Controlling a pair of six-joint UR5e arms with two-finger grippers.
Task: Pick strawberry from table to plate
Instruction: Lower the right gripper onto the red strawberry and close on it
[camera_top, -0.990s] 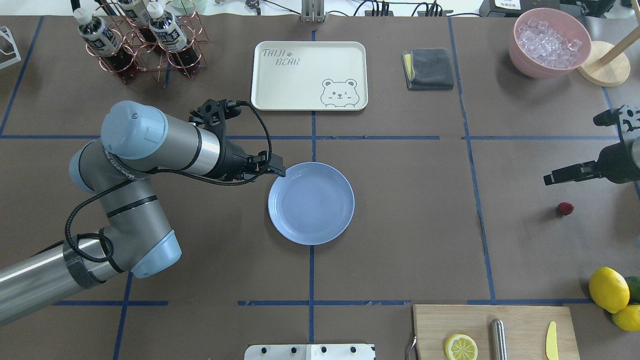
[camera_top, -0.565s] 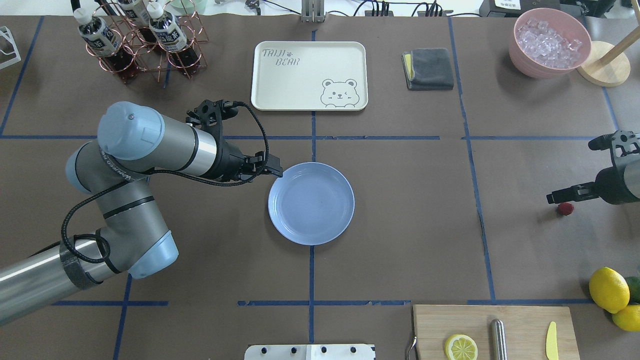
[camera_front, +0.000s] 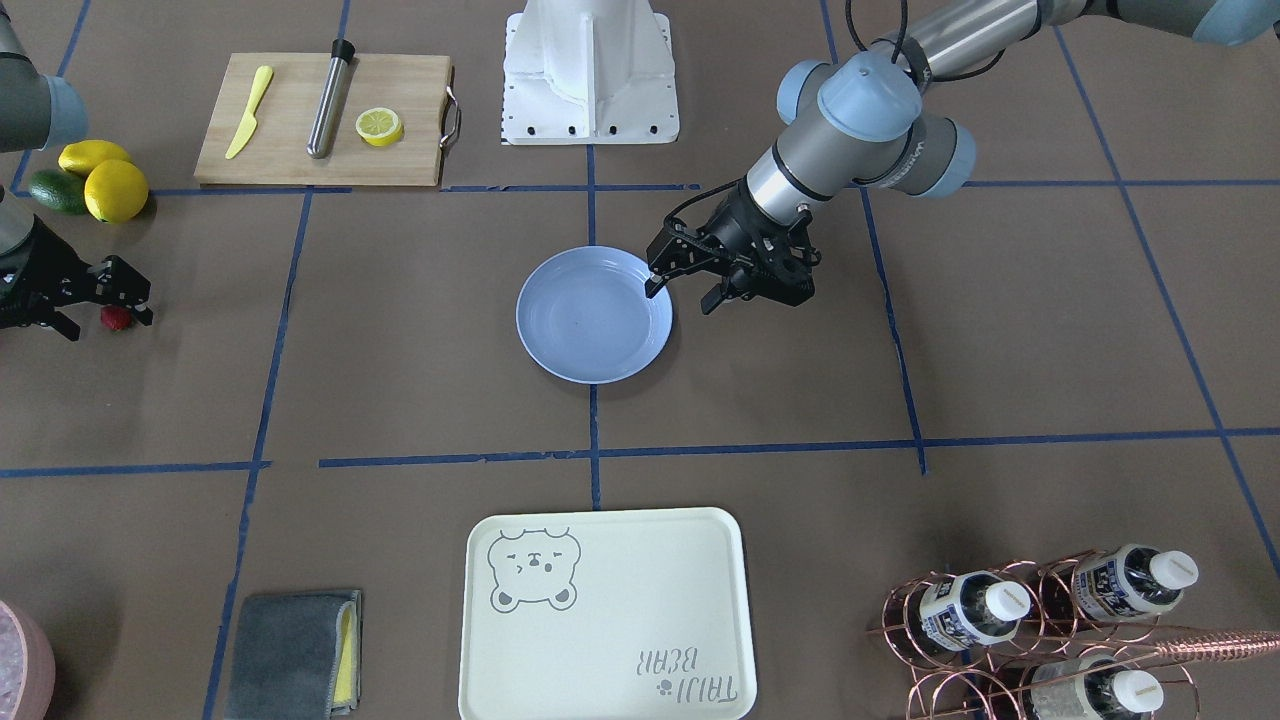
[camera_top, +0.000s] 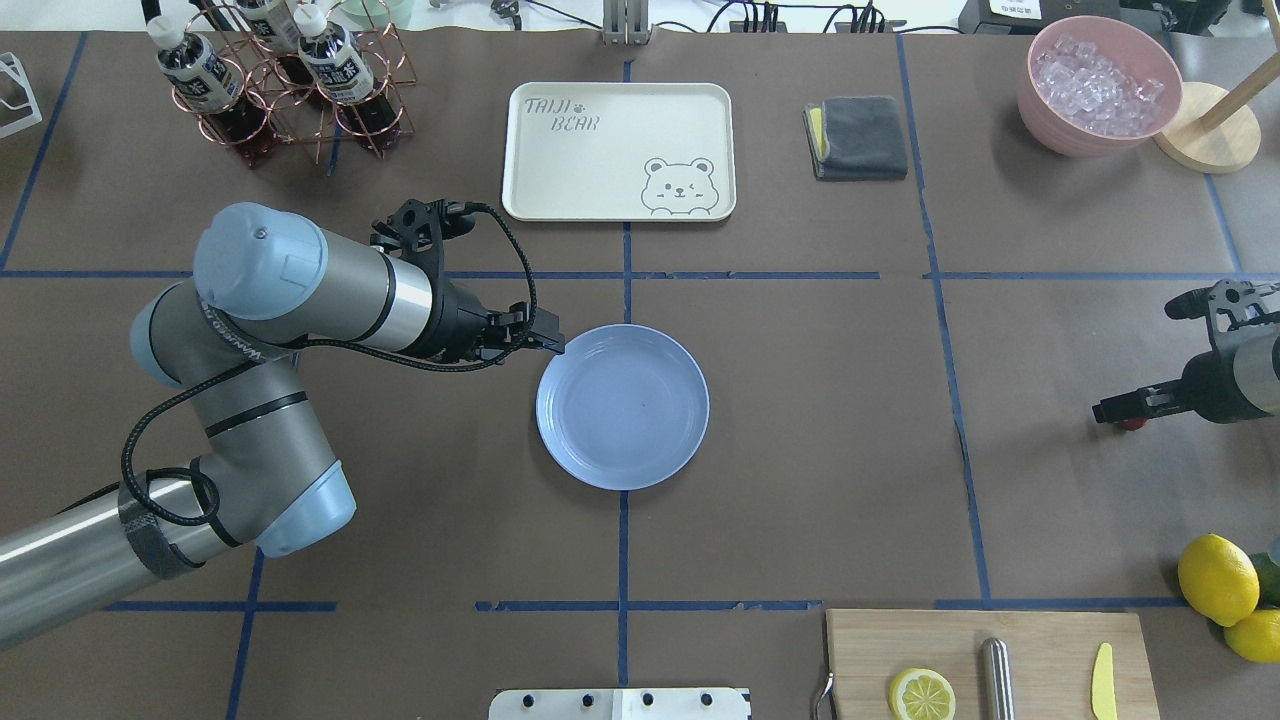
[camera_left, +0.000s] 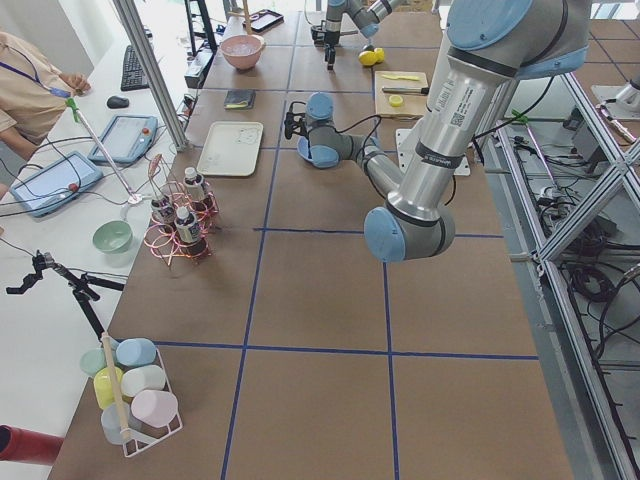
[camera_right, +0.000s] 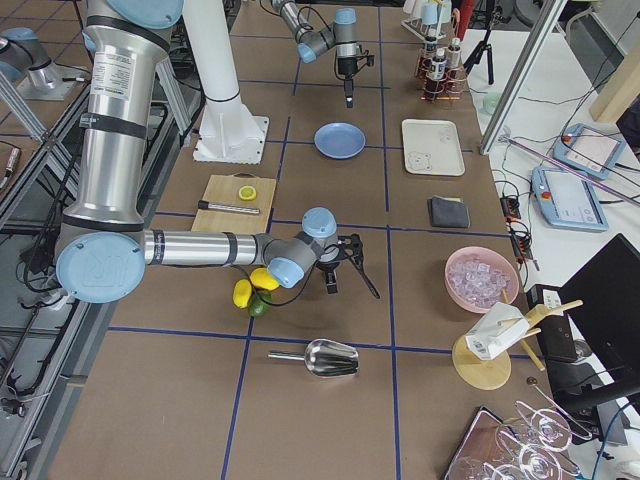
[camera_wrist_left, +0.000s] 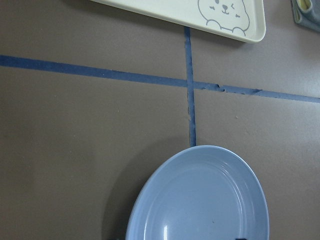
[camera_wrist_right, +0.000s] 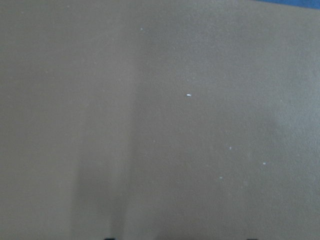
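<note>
The strawberry (camera_front: 116, 318) is a tiny dark-red berry on the brown table (camera_top: 820, 430) at the far right. My right gripper (camera_front: 107, 317) is low over it and open, one finger on each side. From overhead only a red sliver of the strawberry (camera_top: 1131, 424) shows under the right gripper (camera_top: 1108, 411). The light-blue plate (camera_top: 622, 406) lies empty at the table's middle. My left gripper (camera_front: 682, 296) hangs open and empty just over the plate's (camera_front: 593, 315) left rim. The left wrist view shows the plate (camera_wrist_left: 200, 200). The right wrist view shows only blurred table.
A cream bear-print tray (camera_top: 618, 150) lies beyond the plate, with a grey cloth (camera_top: 858, 137) and a pink bowl of ice (camera_top: 1098, 85) to its right. A bottle rack (camera_top: 280, 80) stands far left. Whole lemons (camera_top: 1216, 578) and a cutting board (camera_top: 985, 660) sit near right.
My right gripper has dropped and slid over the strawberry, which now shows only as a sliver from overhead. The left arm shifted slightly and its gripper stays at the plate's rim.
</note>
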